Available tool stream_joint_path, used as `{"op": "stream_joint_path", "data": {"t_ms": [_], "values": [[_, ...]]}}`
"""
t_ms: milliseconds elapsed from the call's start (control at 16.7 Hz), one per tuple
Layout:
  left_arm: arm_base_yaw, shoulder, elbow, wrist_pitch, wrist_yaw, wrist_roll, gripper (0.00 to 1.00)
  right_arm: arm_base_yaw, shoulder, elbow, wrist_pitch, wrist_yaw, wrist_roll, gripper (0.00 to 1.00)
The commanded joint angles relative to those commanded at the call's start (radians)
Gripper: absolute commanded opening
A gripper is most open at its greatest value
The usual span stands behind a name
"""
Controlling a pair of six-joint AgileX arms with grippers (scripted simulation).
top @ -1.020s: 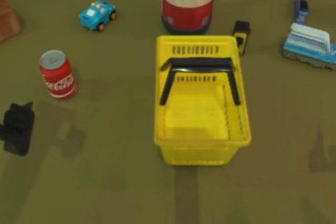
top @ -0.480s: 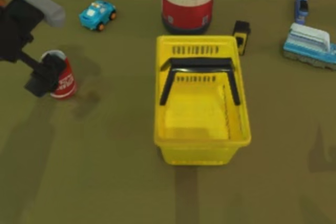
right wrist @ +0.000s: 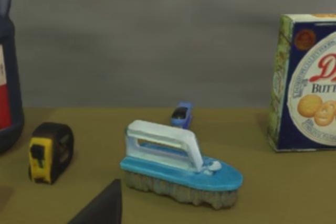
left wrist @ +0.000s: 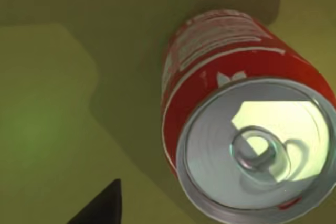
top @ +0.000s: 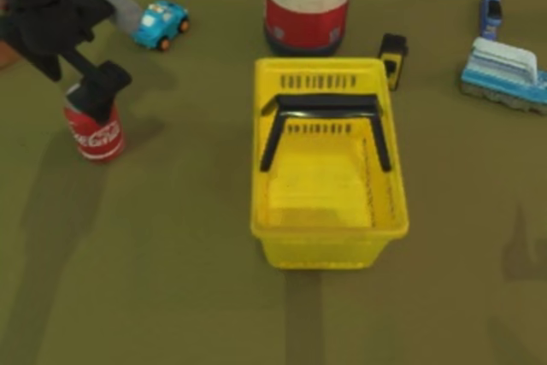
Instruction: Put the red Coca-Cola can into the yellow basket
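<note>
The red Coca-Cola can [top: 96, 132] stands upright at the table's left. In the left wrist view the can [left wrist: 226, 66] is seen close from above, with its silver top and ring pull showing. My left gripper [top: 99, 93] hangs over the can's top, open, and nothing is held. One dark fingertip [left wrist: 105, 208] shows beside the can, apart from it. The yellow basket [top: 329, 250] sits in the middle of the table with its black handle [top: 325, 104] raised. My right gripper is out of the top view; its fingertip [right wrist: 105, 205] shows in the right wrist view, parked and open.
A large red, white and dark blue canister [top: 306, 2] stands behind the basket. A blue toy car [top: 160, 23] lies behind the can. A tape measure [top: 392, 57], a blue scrubbing brush [top: 502, 74] and a small blue car [top: 490, 8] sit at the back right. A biscuit box [right wrist: 307, 95] stands farther right.
My left arm has swung in from the table's left edge and now reaches down over the can from behind it. The can and the basket have not moved.
</note>
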Motion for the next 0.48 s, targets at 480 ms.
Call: {"op": "stream_joint_path", "data": {"t_ms": [480], "values": [[0.001, 0.071, 0.077, -0.02, -0.013, 0.018, 1.0, 0.0, 0.0, 0.0, 0.0, 0.0, 0.0, 1.0]]}}
